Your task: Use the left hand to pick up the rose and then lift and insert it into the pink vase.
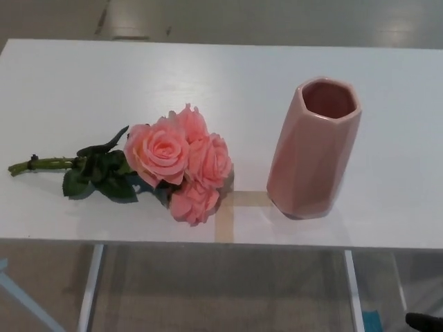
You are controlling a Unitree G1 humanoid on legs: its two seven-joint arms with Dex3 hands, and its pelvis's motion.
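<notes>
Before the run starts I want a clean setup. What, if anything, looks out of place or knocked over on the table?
Nothing stands out. The pink vase stands upright and intact on the white table. The rose bunch lies on its side to its left, stems pointing left, simply waiting to be picked up. Only a dark fingertip of the right hand shows, at the bottom right corner.

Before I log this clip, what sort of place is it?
Probably an indoor lab or test room: a plain white table on thin metal legs, a bare pale floor, and only a rose bunch and pink vase staged by tape marks.
</notes>
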